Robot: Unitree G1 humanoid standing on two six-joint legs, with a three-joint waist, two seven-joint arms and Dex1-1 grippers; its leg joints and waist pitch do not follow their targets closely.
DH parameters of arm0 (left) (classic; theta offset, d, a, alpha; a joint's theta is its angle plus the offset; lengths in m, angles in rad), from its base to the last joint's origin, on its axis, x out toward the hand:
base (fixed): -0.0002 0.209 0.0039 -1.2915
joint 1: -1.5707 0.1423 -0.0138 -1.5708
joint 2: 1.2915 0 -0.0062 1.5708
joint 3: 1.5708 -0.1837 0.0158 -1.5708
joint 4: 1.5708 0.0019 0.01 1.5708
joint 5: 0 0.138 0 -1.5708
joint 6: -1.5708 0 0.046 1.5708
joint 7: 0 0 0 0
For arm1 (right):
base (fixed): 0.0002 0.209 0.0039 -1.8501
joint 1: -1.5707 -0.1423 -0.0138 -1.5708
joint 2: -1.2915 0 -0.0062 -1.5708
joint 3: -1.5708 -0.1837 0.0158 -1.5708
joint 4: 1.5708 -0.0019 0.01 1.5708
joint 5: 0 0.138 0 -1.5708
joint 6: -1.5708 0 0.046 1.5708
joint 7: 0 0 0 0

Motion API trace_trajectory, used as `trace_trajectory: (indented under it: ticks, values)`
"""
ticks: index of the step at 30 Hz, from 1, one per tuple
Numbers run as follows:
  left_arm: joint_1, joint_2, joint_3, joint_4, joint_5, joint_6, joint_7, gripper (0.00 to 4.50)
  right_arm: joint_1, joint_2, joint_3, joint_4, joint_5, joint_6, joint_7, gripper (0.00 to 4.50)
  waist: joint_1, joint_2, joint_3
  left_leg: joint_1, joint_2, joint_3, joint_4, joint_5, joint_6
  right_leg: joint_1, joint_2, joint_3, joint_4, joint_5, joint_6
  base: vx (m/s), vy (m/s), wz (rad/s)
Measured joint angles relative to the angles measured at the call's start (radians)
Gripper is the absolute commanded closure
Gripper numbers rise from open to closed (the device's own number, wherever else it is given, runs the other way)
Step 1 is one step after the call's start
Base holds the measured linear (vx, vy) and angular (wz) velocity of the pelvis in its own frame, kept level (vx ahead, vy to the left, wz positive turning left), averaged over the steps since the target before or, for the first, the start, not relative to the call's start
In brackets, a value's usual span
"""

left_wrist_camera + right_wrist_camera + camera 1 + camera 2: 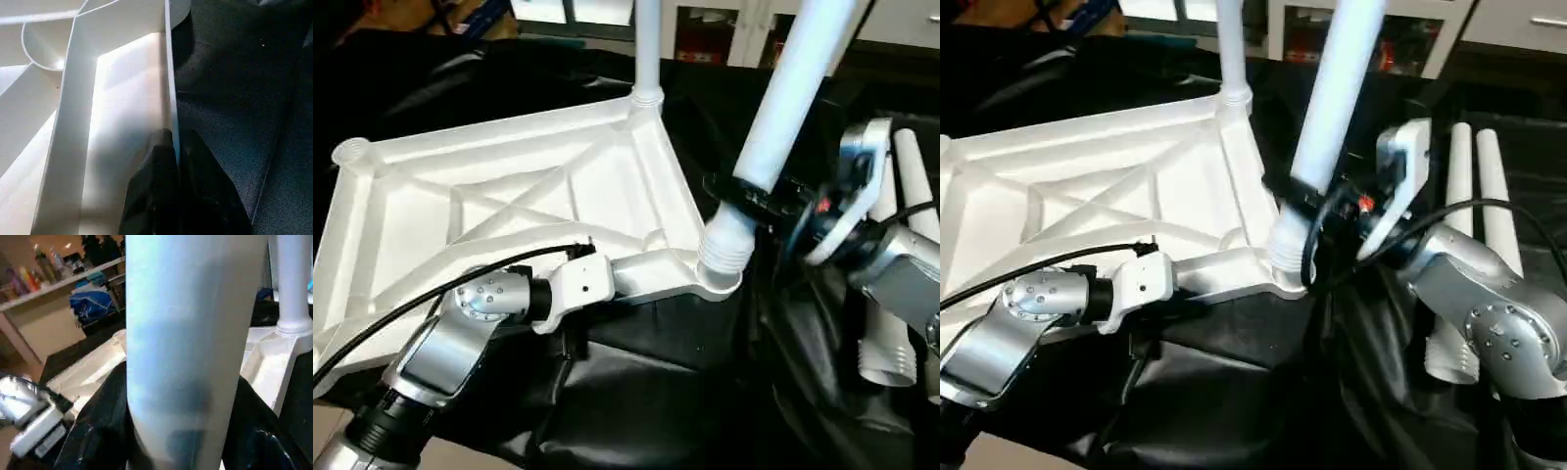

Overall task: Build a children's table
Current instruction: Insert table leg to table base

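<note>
Silver forearms frame the work: the left gripper has its black fingers pinched shut on the thin near rim wall of the upturned white tabletop, which lies ribs-up on the black-draped work table. Across from it, the right gripper clasps a white tube leg just above its ribbed end, fingers closed around the tube, and that end sits tilted at the near corner socket, seemingly not yet driven home. One leg already stands upright in the far socket; two spare legs lie beside the right arm. Moulded plastic like this should be light and stiff but slick, so a low grip near the ribbed end gives the best leverage, while the thin rim may flex under pressure. Room is tight between the leaning leg and the standing one; the far left socket lies well apart, with open cloth nearer the camera.
</note>
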Motion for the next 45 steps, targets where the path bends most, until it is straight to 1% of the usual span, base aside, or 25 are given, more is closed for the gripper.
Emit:
trace_trajectory:
  ticks: [1,2,4,5,7,8,9,10,13,16,21,24,29,35,37,41,43,45]
  values:
    - [0.001,0.0,0.0,0.0,0.0,-0.002,0.003,4.5,0.003,-0.018,0.023,0.0,-0.045,-0.025,0.031,2.7,0.0,0.0,0.0,0.0,0.0,0.0,0.0,0.0,0.0,0.0,0.0,0.0,0.0,0.0,0.0,0.0,0.0,0.0]
    - [0.002,0.001,0.0,0.0,0.0,-0.004,0.004,4.5,0.014,-0.038,0.056,0.002,-0.104,-0.057,0.071,2.7,0.0,0.0,0.0,0.0,0.0,0.0,0.0,0.0,0.0,0.0,0.0,-0.001,0.001,0.0,-0.001,0.0,0.0,0.0]
    - [0.005,0.0,0.001,-0.002,0.0,-0.005,0.004,4.5,0.036,-0.033,0.08,0.019,-0.165,-0.081,0.116,2.7,0.0,0.0,0.0,0.0,0.0,0.0,0.0,0.0,0.0,0.0,0.0,0.0,0.001,-0.001,-0.001,0.0,0.0,0.0]
    - [0.006,0.0,0.002,-0.004,0.001,-0.005,0.004,4.5,0.048,-0.022,0.085,0.031,-0.195,-0.087,0.136,2.7,0.0,0.002,-0.001,0.0,0.0,0.0,0.0,0.0,0.0,0.0,0.0,0.0,0.001,-0.001,-0.001,0.0,0.0,0.0]
    - [0.007,0.0,0.003,-0.006,0.001,-0.005,0.004,4.5,0.055,-0.016,0.089,0.037,-0.219,-0.099,0.149,2.7,0.0,0.002,-0.001,0.0,0.0,0.0,0.001,0.0,0.001,-0.001,0.0,0.0,0.002,-0.001,-0.002,0.0,0.0,0.0]
    - [0.008,0.0,0.003,-0.007,0.001,-0.005,0.004,4.5,0.059,-0.008,0.09,0.038,-0.247,-0.131,0.162,2.7,0.0,0.003,-0.001,0.0,0.0,0.0,0.002,-0.001,0.001,-0.001,0.0,0.0,0.004,-0.002,-0.004,0.0,0.0,0.0]
    - [0.008,-0.001,0.003,-0.008,0.001,-0.005,0.004,4.5,0.062,-0.004,0.092,0.038,-0.255,-0.146,0.168,2.7,0.0,0.003,-0.001,0.0,0.0,0.0,0.003,-0.001,0.002,-0.001,0.0,0.0,0.004,-0.002,-0.004,0.0,0.0,0.0]
    - [0.008,-0.001,0.003,-0.01,0.001,-0.006,0.004,4.5,0.068,0.002,0.096,0.04,-0.281,-0.174,0.179,2.7,0.0,0.004,-0.002,0.0,0.0,0.0,0.003,-0.001,0.002,-0.001,0.0,-0.001,0.005,-0.003,-0.004,0.0,0.0,0.0]
    - [0.009,-0.001,0.004,-0.011,0.003,-0.006,0.005,4.5,0.084,0.017,0.111,0.065,-0.331,-0.23,0.194,2.7,-0.001,0.005,-0.003,0.0,0.0,0.0,0.003,-0.001,0.002,-0.001,0.0,-0.001,0.006,-0.003,-0.005,0.0,0.0,0.0]
    - [0.01,-0.002,0.004,-0.012,0.006,-0.008,0.006,4.5,0.097,0.06,0.112,0.099,-0.384,-0.287,0.214,2.7,-0.002,0.007,-0.004,0.0,0.001,0.0,0.005,-0.001,0.002,-0.001,0.0,-0.001,0.007,-0.003,-0.005,0.0,0.0,0.0]
    - [0.012,-0.002,0.005,-0.012,0.007,-0.01,0.006,4.5,0.117,0.102,0.108,0.142,-0.436,-0.373,0.241,2.7,-0.003,0.007,-0.004,0.0,0.001,-0.001,0.007,-0.003,0.004,-0.001,-0.001,-0.001,0.012,-0.006,-0.011,0.0,0.0,0.0]
    - [0.014,-0.003,0.006,-0.009,0.007,-0.014,0.007,4.5,0.126,0.144,0.096,0.179,-0.448,-0.43,0.243,2.7,-0.003,0.008,-0.005,0.0,0.001,-0.001,0.008,-0.003,0.004,-0.001,-0.001,-0.001,0.013,-0.006,-0.011,0.0,0.0,0.0]
    - [0.014,-0.005,0.005,-0.007,0.009,-0.015,0.007,4.5,0.132,0.204,0.079,0.236,-0.489,-0.514,0.255,2.7,-0.004,0.009,-0.005,0.001,0.001,-0.001,0.009,-0.003,0.004,-0.001,-0.001,-0.001,0.014,-0.006,-0.011,0.0,0.0,0.0]
    - [0.014,-0.007,0.006,-0.003,0.012,-0.016,0.011,4.5,0.136,0.224,0.081,0.273,-0.526,-0.583,0.287,2.7,-0.009,0.009,-0.005,0.001,0.001,-0.001,0.012,-0.003,0.005,0.0,-0.001,-0.001,0.015,-0.006,-0.011,0.0,0.0,0.0]
    - [0.014,-0.008,0.005,-0.003,0.013,-0.016,0.01,4.5,0.147,0.226,0.081,0.277,-0.547,-0.612,0.303,2.7,-0.009,0.009,-0.005,0.001,0.001,-0.001,0.013,-0.003,0.005,0.001,-0.002,-0.001,0.014,-0.006,-0.011,0.0,0.0,0.0]
    - [0.014,-0.008,0.004,-0.003,0.013,-0.017,0.009,4.5,0.16,0.235,0.079,0.289,-0.565,-0.663,0.318,2.7,-0.009,0.009,-0.006,0.001,0.001,-0.001,0.013,-0.004,0.007,0.001,-0.002,-0.001,0.014,-0.006,-0.011,0.0,0.0,0.0]
    - [0.014,-0.009,0.004,-0.003,0.013,-0.019,0.009,4.5,0.18,0.242,0.075,0.288,-0.581,-0.695,0.317,2.7,-0.007,0.009,-0.007,0.001,0.001,-0.001,0.013,-0.004,0.007,0.001,-0.002,-0.001,0.014,-0.007,-0.011,0.0,0.0,0.0]
    - [0.014,-0.01,0.003,-0.002,0.013,-0.021,0.007,4.5,0.213,0.262,0.065,0.285,-0.596,-0.743,0.311,2.7,-0.002,0.01,-0.009,0.001,0.001,-0.001,0.013,-0.005,0.008,0.001,-0.002,-0.001,0.014,-0.007,-0.011,0.0,0.0,0.0]
